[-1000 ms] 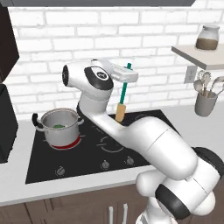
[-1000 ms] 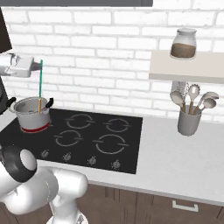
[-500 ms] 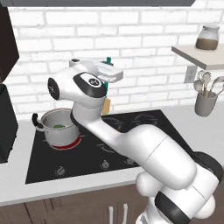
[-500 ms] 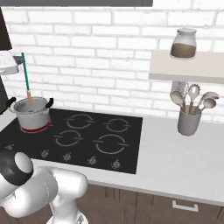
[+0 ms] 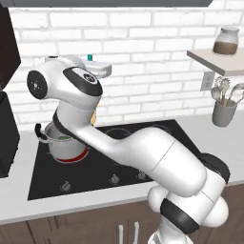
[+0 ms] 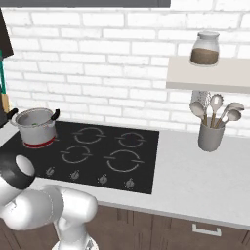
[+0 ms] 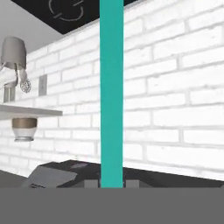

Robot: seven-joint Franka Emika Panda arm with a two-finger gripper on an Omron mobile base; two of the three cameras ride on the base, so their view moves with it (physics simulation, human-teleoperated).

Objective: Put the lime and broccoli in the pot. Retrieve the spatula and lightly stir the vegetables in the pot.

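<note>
Grey counter (image 6: pixel 195 171) w/ black hob (image 6: pixel 93 154); pot (image 6: pixel 35 126) on hob's back-left burner, utensil cup (image 6: pixel 211 138) right of hob.

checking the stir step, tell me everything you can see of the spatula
The spatula has a long, straight teal handle, smooth and plastic-looking, running the full height of the hand view against the white brick wall. Its lower end sits between the shut fingers of the gripper, which hold it. In the right base view a teal strip with a tan, wood-coloured end shows at the left edge, left of the pot, apart from it.

Spatula (image 7: pixel 111 87) now farther left, not over pot (image 6: pixel 35 125).
</note>
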